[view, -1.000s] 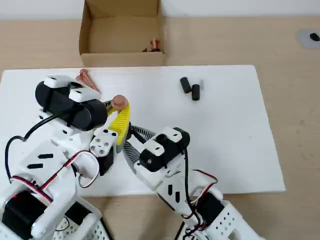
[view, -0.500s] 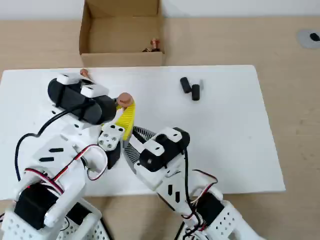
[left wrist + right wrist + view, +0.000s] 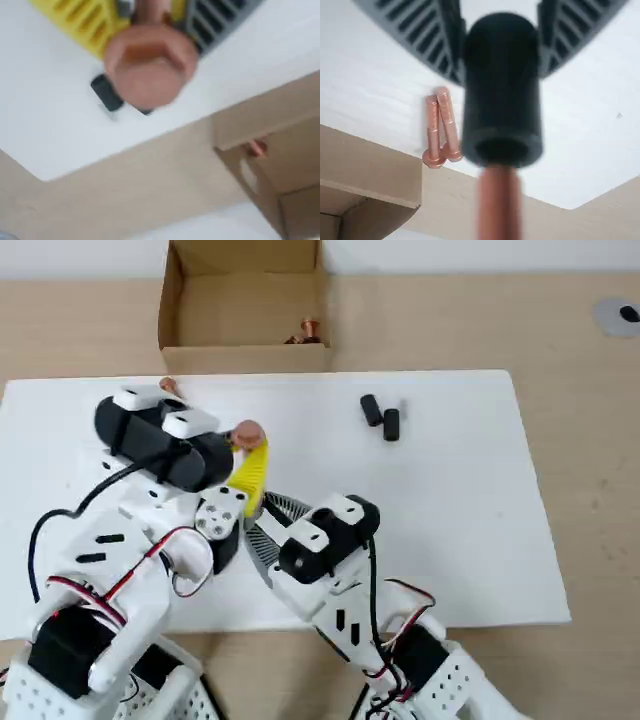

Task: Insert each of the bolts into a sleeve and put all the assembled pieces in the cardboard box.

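High view, white board (image 3: 460, 530) on tan table (image 3: 590, 440), cardboard box (image 3: 240, 310) beyond

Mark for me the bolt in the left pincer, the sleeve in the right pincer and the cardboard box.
bolt (image 3: 151, 67), left wrist view, on its hexagonal head.
sleeve (image 3: 502, 85), right wrist view, on its black side wall.
cardboard box (image 3: 235, 310), high view, on its bare floor.

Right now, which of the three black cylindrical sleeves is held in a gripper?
The black sleeve clamped in the right gripper, a copper bolt shank at its mouth; the other two sleeves lie loose on the white board.
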Available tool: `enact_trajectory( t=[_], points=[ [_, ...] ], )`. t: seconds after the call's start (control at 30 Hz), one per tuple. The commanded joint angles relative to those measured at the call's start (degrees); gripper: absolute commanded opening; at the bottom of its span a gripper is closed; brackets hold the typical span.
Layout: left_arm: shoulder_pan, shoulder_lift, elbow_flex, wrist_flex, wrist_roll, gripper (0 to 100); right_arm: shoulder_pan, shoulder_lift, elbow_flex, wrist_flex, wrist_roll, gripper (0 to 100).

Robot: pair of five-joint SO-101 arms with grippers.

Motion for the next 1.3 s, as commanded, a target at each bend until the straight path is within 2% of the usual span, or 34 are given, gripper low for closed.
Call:
enact_trajectory(
  t=[0.0,0.97,1.27],
  points=[
    [-1.67,-0.13,-0.35,-1.85,-0.44,1,-0.84,-8.31,-0.13,0.00,-0.26,0.9],
    [-1.23,-0.13,2.02,-1.32,1.05,1,-0.75,-8.40,-0.13,0.00,-0.26,0.9],
    [-1.23,-0.13,-0.79,3.08,1.58,1,-0.66,-8.40,-0.13,0.00,-0.26,0.9]
  ],
)
